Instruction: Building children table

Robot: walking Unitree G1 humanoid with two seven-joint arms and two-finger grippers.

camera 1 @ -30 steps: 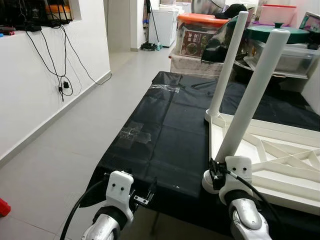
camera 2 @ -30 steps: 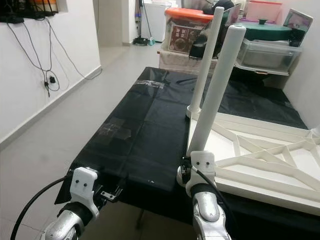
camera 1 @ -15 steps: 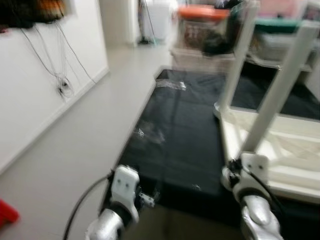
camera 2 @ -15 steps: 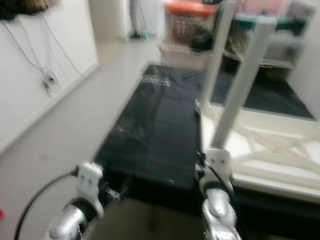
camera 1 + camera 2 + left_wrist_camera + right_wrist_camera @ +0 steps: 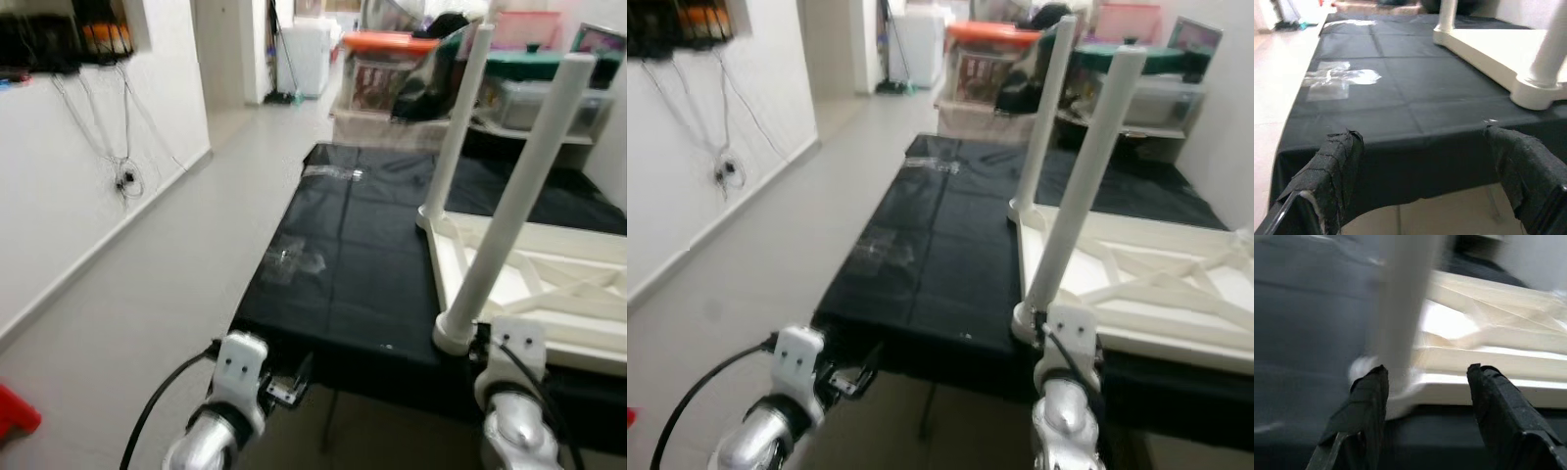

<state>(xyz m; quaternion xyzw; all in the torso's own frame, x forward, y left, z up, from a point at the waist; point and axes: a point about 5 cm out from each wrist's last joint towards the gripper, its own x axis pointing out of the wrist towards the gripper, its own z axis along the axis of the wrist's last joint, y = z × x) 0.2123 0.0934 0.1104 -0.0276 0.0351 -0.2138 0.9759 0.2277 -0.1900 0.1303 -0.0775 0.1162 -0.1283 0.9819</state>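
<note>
Background: pale tiled floor point(image 5: 127, 294), white wall point(image 5: 59, 186) with dangling cables on the robot's left; far end stacked with storage bins. Orange-lidded clear bin point(image 5: 390, 67), contents a dark printed pack, otherwise unreadable; green-lidded tub point(image 5: 529, 67) and clear lidded bin point(image 5: 1156, 98) beside it, contents blurred.
Table point(image 5: 343, 255): black cloth cover, taped patches.
Children table point(image 5: 549, 284): white, upside down on the right half of the cloth, two legs upright, near leg point(image 5: 514, 206), far leg point(image 5: 456, 117).
Left pincer point(image 5: 1430, 181): released, fingers apart, empty, before the table's near edge.
Right pincer point(image 5: 1425, 396): released, fingers apart, facing the near leg's base, not touching it.
Change from a second ago: right pincer no longer up against the leg base; camera sits further back
</note>
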